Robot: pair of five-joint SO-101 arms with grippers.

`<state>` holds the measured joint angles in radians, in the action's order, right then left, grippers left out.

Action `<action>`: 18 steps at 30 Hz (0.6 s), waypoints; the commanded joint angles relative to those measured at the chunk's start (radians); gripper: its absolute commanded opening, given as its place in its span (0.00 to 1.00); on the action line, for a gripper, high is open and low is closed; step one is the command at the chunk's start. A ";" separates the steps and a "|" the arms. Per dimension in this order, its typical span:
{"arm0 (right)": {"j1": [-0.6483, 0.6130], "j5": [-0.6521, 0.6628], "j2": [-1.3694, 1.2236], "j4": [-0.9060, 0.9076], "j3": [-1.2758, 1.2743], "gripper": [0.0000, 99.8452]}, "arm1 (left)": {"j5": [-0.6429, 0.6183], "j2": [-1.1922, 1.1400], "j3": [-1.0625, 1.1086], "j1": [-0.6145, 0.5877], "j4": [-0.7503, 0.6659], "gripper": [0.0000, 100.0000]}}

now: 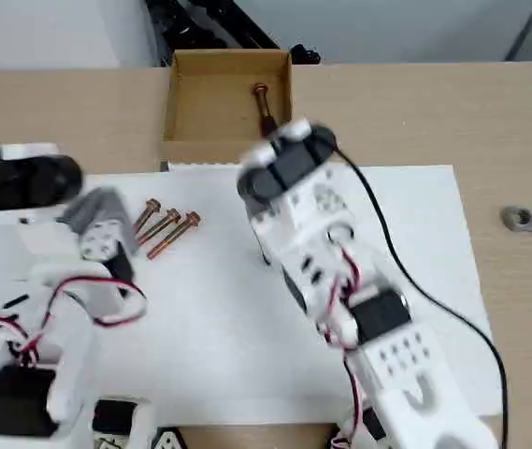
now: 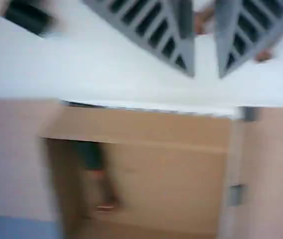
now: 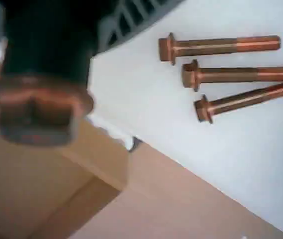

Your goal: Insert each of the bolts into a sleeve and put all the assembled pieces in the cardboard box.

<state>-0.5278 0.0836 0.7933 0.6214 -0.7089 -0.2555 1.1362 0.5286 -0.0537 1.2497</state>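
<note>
Bolts (image 1: 167, 224), three of them loose, lie side by side on the white sheet (image 1: 209, 309), towards its far left corner. Their heads point at the far edge of the worktop. The left gripper (image 2: 207, 74) hangs just beside them on their left. Its jaws are parted by a narrow gap and have hold of nothing, as far as the blur lets me judge.

Past the sheet's far edge, near the middle of the worktop's far edge, stands the cardboard box (image 1: 211, 105). The right gripper (image 1: 273, 138) is at the box's near wall, towards its right corner. Its jaws look closed on an assembled piece (image 3: 42, 84), held by the black sleeve, with the bolt head reaching out over the box floor. A metal wrench (image 1: 527, 222) lies near the worktop's right edge, well apart from everything else.

The drop is the risky part. The sleeve end seems to sit about over the near wall, so if the jaws open here, the piece could land on the rim and tip back onto the sheet. The jaws grip only the sleeve, so a downward tilt could let the bolt slide out and undo the assembly. On the left, the narrow jaw gap may shove a bolt instead of straddling it, and the bolts, being round, could roll into one another.
</note>
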 commanded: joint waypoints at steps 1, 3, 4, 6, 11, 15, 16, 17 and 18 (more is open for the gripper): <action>0.016 0.005 -0.196 0.028 0.256 0.00 | -0.005 -0.012 0.081 -0.153 -0.098 0.01; 0.022 0.006 -0.321 0.030 0.368 0.00 | -0.008 -0.008 0.147 -0.216 -0.143 0.01; 0.028 0.006 -0.386 0.030 0.431 0.00 | -0.005 -0.008 0.177 -0.229 -0.158 0.01; 0.042 0.006 -0.519 0.033 0.565 0.00 | 0.011 -0.014 0.225 -0.232 -0.155 0.01; 0.084 0.009 -0.839 0.119 0.931 0.00 | 0.051 -0.014 0.311 -0.230 -0.152 0.01; 0.114 0.009 -1.075 0.142 1.195 0.00 | 0.126 -0.008 0.360 -0.230 -0.155 0.01; 0.120 0.009 -1.129 0.143 1.252 0.00 | 0.133 -0.008 0.366 -0.230 -0.155 0.01; 0.128 0.009 -1.185 0.143 1.303 0.00 | 0.137 -0.009 0.369 -0.230 -0.155 0.01; 0.133 0.009 -1.237 0.142 1.352 0.00 | 0.138 -0.012 0.369 -0.230 -0.153 0.01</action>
<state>-0.4219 0.0836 -0.3437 0.7595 0.4388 -0.1343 1.1239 0.9014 -0.2823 1.1208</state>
